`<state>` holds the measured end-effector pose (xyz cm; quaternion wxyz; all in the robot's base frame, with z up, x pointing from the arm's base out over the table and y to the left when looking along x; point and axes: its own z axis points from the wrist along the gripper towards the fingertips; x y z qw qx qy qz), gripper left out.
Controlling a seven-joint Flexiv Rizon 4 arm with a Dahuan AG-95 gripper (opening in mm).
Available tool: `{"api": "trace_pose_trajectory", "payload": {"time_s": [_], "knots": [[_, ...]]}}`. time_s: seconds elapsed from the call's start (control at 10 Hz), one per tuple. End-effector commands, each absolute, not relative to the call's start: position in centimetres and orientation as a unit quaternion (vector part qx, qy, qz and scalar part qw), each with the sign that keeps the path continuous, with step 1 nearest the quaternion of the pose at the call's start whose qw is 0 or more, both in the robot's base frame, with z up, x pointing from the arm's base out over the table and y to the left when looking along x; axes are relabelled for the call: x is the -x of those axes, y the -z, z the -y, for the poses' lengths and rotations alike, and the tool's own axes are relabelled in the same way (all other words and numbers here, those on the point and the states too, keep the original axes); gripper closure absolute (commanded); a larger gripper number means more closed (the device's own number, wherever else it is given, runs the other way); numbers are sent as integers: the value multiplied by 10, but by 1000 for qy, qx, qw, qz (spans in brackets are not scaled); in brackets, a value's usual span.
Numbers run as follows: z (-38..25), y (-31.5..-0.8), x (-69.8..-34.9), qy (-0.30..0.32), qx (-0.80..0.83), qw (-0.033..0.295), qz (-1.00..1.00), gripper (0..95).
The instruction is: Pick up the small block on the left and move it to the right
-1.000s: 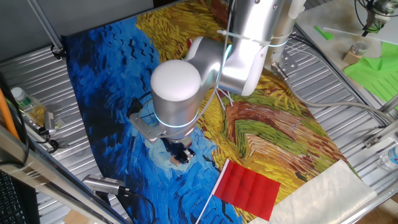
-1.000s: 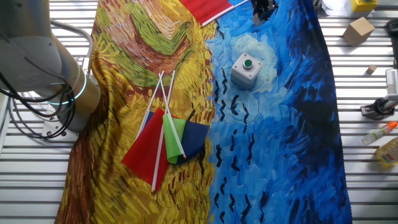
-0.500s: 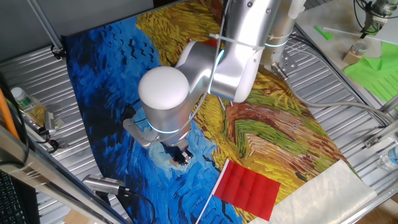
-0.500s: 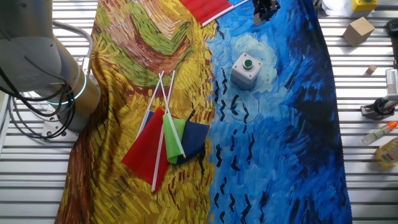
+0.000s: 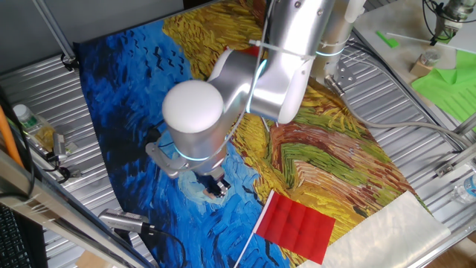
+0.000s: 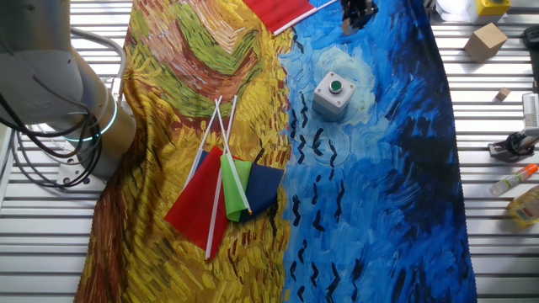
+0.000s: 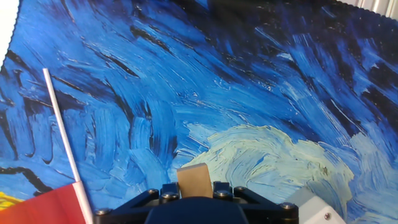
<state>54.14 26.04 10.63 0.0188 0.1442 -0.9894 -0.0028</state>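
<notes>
Still about where it was in the earlier frame, the black two-finger gripper (image 5: 216, 186) clamps the tiny tan wooden cube (image 7: 194, 182) — smooth, square-faced — above the brush-textured blue painted cloth (image 7: 249, 93).

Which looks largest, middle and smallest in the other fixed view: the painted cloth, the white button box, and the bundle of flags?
1. Painted cloth, by far the largest.
2. Bundle of flags.
3. White button box, smallest.
All lie at similar distance from the camera, so the ranking is safe.
</notes>
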Motion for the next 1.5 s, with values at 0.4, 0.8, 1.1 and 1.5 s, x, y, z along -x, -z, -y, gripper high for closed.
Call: {"api": "trace_pose_trajectory", "payload": {"time_s": [0.4, 0.8, 1.1, 1.5], "knots": [[-254, -83, -548, 7, -146, 13, 989, 950], [-252, -64, -552, 8, -145, 5, 989, 950], [-250, -51, -554, 9, -144, -1, 989, 950], [-249, -38, -555, 8, -143, -9, 990, 950]]}}
